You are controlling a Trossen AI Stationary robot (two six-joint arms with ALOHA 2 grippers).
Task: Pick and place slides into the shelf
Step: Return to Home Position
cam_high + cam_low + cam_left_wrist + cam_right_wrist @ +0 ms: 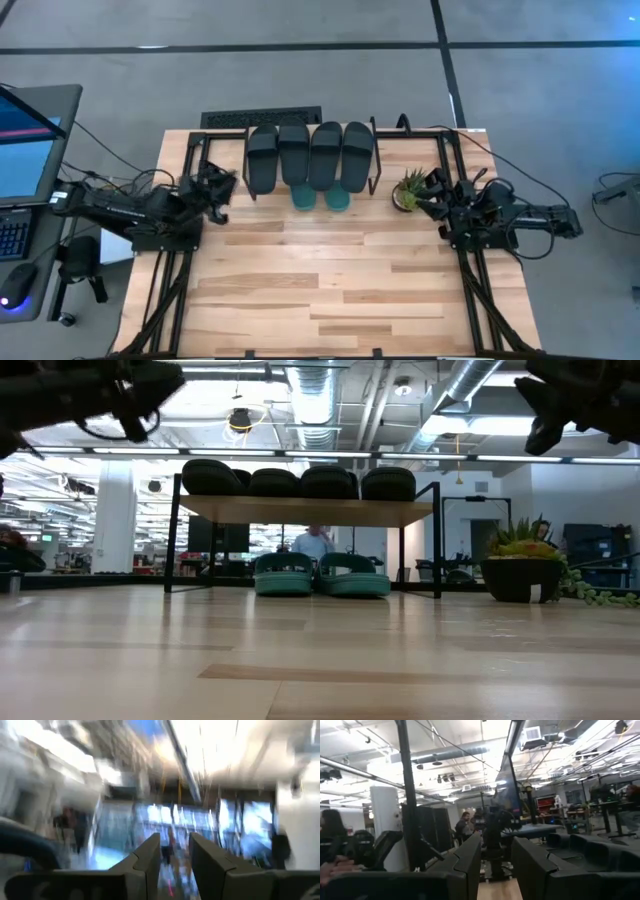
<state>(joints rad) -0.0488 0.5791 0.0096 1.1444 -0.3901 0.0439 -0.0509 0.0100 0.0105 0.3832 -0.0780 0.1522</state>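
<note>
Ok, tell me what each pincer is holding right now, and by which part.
Nothing. The left pincer and the right pincer are both open, with only empty space between their fingers.

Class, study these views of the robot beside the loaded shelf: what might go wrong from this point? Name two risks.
1. The right pincer hangs close beside the potted plant; a swing of that arm might tip it.
2. The left pincer is near the left end of the shelf, where four black slides fill the plank side by side; a bump there might knock the outer one off.
</note>
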